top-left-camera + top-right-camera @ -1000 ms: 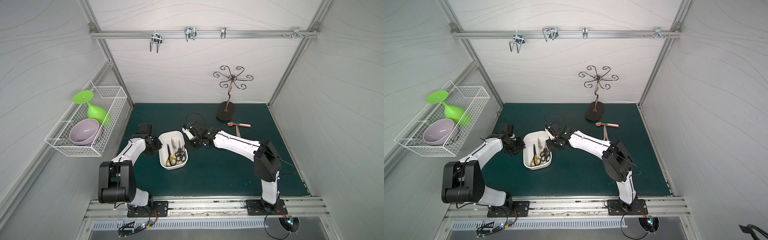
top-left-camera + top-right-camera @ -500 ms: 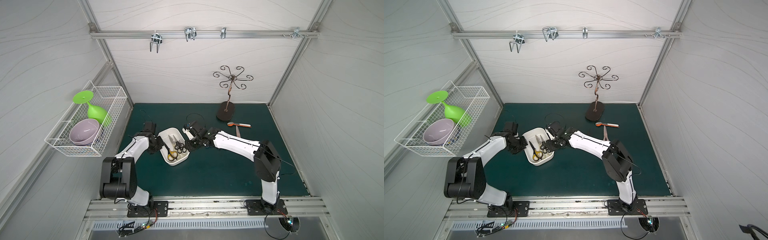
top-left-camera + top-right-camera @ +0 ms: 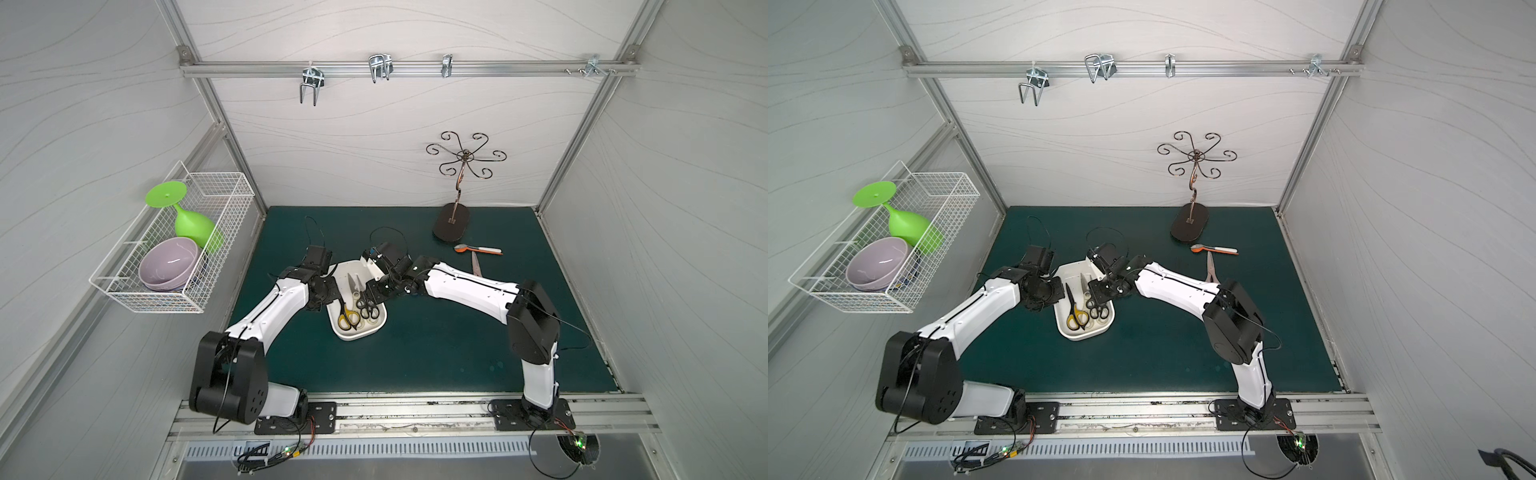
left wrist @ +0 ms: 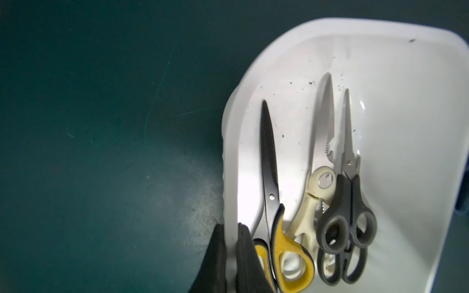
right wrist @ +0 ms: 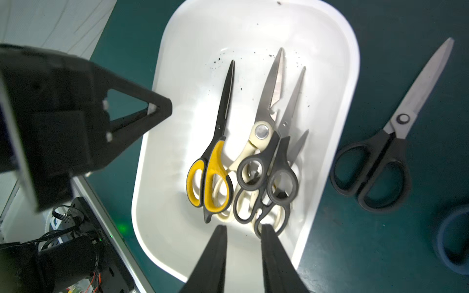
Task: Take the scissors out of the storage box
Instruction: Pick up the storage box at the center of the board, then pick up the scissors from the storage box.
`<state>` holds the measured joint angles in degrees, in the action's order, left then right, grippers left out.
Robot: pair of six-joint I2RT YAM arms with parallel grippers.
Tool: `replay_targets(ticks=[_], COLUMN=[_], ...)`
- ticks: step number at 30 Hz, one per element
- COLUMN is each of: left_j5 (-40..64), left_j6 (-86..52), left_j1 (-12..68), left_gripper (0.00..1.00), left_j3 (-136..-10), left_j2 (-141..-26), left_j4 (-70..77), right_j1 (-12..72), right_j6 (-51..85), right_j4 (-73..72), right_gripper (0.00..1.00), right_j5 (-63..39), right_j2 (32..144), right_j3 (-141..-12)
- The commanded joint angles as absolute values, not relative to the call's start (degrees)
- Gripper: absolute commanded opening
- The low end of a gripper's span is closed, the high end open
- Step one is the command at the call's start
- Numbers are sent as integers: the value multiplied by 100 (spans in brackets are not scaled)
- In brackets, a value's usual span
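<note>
Here, both arms low: left tool (image 4: 231,243) tight on the storage box (image 4: 380,63) wall (right tool (image 5: 244,229) part-open, empty).

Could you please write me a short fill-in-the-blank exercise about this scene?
1. The left gripper is shut on the rim of the ____.
2. The right gripper hovers above it, holding ____.
3. The scissors nearest the pinched rim have ____-and-black handles.
Missing words: storage box; nothing; yellow.
</note>
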<state>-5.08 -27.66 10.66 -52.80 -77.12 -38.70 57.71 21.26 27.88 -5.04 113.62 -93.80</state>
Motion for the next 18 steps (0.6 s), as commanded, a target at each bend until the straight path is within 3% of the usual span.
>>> replay_targets(ticks=[1, 18], left_j5=[-923, -866], left_j6=[-2881, -3021], left_j1=[1064, 1128], left_gripper=[0, 0], left_j3=[-5199, -5082], left_j2=[-7234, -7218], left_j4=[-3890, -3779], right_j1=[5912, 6144], right_j6=[2197, 2457], right_j4=[2888, 3238], right_gripper=[28, 30], right_j5=[-519, -927], right_j2=[11693, 12553], right_j3=[-9618, -10275])
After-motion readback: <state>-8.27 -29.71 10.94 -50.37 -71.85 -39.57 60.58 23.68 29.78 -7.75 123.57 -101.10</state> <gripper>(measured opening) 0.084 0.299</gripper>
